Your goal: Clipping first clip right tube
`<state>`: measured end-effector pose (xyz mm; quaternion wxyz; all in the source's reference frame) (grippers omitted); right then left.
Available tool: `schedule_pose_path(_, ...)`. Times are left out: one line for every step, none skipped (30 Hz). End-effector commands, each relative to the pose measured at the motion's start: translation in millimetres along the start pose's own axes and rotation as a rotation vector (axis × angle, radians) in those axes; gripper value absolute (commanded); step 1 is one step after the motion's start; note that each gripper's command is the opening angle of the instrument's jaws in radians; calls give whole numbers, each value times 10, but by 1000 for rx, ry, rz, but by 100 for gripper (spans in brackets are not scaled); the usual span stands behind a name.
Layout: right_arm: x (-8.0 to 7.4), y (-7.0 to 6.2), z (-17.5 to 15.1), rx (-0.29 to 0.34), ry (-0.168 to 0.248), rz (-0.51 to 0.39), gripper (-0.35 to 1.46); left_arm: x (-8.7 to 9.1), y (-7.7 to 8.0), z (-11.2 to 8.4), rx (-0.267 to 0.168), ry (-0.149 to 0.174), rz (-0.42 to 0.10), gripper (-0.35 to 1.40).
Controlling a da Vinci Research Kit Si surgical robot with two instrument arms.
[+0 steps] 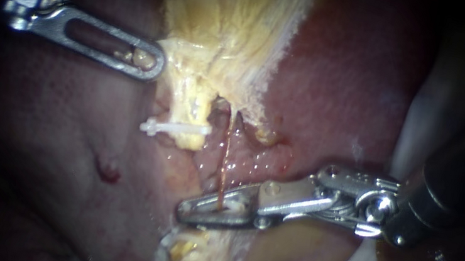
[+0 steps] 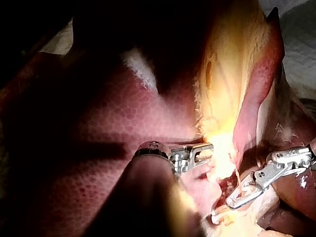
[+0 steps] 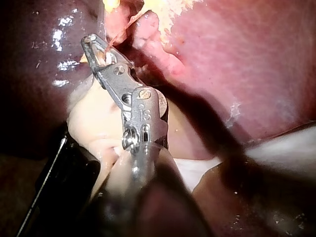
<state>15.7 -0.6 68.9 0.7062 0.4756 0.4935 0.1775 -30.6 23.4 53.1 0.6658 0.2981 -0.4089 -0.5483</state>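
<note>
though right wrist view misses the white clip point(image 1: 175, 129), right tool point(image 1: 186, 209) clamps right tube point(image 1: 227, 149).

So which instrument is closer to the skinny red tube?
Right. The right instrument touches the skinny red tube; the left instrument is away beside the yellow tissue, past the white clip.

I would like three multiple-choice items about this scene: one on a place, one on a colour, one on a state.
1. The white clip sits on: A the left tube; B the liver; C gauze.
2. The right tube is: A white; B reddish brown; C blue.
3. The right tube is: A cut through; B whole; C hidden.
Key: A, the clip crosses the pale left tube; B, it shows reddish brown above the right instrument; B, it runs unbroken down to that instrument's tip.
</note>
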Motion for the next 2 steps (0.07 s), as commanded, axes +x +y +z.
schedule_pose_path(-1,0,0,0,0,0,-35,0,0,0,0,0,0,-35)
schedule_pose_path(-1,1,0,0,0,-1,-35,0,0,0,0,0,0,-35)
